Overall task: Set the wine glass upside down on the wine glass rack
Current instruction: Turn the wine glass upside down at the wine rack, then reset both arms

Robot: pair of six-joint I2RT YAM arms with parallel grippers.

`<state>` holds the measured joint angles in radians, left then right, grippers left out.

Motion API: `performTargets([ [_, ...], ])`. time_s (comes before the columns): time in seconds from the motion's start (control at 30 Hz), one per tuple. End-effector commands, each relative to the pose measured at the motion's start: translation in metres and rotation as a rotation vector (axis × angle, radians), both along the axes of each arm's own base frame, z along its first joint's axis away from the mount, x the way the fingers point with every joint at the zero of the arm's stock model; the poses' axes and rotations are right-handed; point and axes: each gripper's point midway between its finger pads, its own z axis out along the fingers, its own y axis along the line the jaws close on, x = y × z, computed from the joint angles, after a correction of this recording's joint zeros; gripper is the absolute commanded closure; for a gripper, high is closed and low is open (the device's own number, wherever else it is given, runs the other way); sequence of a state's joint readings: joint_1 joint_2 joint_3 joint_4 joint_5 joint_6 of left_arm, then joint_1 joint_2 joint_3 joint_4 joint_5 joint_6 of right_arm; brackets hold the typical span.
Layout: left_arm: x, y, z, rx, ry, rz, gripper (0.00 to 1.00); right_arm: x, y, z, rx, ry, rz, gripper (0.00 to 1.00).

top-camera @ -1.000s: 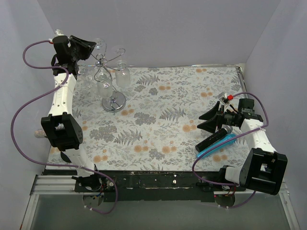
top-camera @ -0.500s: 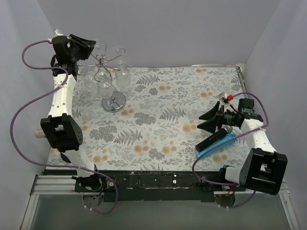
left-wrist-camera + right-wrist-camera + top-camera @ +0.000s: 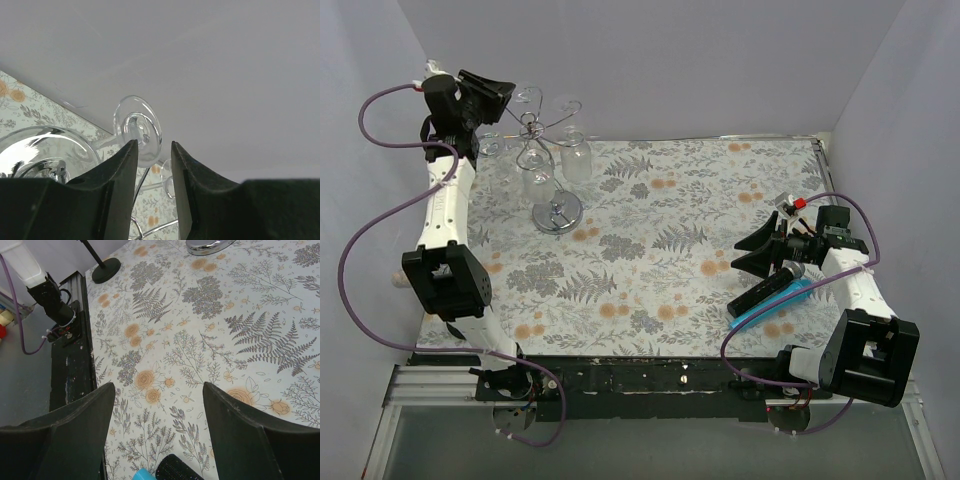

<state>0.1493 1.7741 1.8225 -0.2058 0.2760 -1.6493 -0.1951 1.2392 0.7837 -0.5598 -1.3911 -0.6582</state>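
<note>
The wine glass [image 3: 131,131] is up at the top of the wine glass rack [image 3: 533,152]. In the left wrist view its round foot shows just past the fingertips, and its stem runs down to the left into a bowl that sits lower, beside the rack's wires. From overhead the rack stands upright on its shiny round base, with its curled arms spread at the top. Several other clear glasses [image 3: 576,160] hang bowl-down close around its twisted stem, though I cannot say for sure which overhead glass is the one at the fingers. The left gripper [image 3: 152,146] is raised to the height of the rack's arms, on the rack's left side. Its two dark fingers are parted by only a narrow gap and nothing is clamped between them; the foot of the glass lies beyond the tips, and I cannot tell whether either finger touches it. A floral tablecloth [image 3: 660,250] spreads out from under the rack's base, and plain pale walls rise just behind the rack. The right gripper [image 3: 159,385] is well apart from the rack, far to the rack's right and nearer the arm bases. It is held well above the cloth with its fingers spread wide and holds nothing. Just beside it, on the side away from the rack, a black cylindrical object [image 3: 765,291] lies against a flat blue object [image 3: 794,294].
</note>
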Motion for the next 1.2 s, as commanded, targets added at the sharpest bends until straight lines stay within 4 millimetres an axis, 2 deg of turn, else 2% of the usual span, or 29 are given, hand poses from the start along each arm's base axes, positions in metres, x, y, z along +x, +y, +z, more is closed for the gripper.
performTargets([
  [0.0,-0.031,0.002,0.059,0.023,-0.133,0.021,0.67,0.005,-0.001,0.015,0.008,-0.051,0.008,0.21],
  [0.33,-0.043,0.002,0.073,0.026,-0.163,0.021,0.65,0.004,-0.001,0.015,0.006,-0.055,0.009,0.21],
  [0.5,-0.057,0.002,0.085,0.032,-0.189,0.021,0.63,0.004,-0.001,0.015,0.001,-0.061,0.007,0.21],
  [0.6,-0.072,-0.001,0.093,0.046,-0.216,0.004,0.59,0.005,-0.001,0.014,-0.006,-0.061,0.003,0.21],
  [0.73,-0.098,-0.010,0.100,0.071,-0.253,-0.027,0.48,0.005,-0.002,0.014,-0.019,-0.072,-0.001,0.21],
  [0.8,-0.121,-0.015,0.110,0.094,-0.293,-0.038,0.38,0.006,-0.002,0.014,-0.029,-0.081,-0.005,0.21],
  [0.83,-0.125,-0.017,0.106,0.098,-0.289,-0.046,0.33,0.005,-0.003,0.013,-0.033,-0.080,-0.007,0.21],
  [1.0,-0.183,-0.033,0.127,0.182,-0.381,-0.081,0.07,0.003,-0.004,0.011,-0.058,-0.109,-0.018,0.21],
  [1.03,-0.192,-0.036,0.126,0.197,-0.389,-0.086,0.02,0.003,-0.006,0.010,-0.069,-0.112,-0.029,0.21],
  [1.17,-0.233,-0.065,0.129,0.267,-0.437,-0.146,0.02,0.004,-0.014,0.012,-0.138,-0.119,-0.066,0.21],
])
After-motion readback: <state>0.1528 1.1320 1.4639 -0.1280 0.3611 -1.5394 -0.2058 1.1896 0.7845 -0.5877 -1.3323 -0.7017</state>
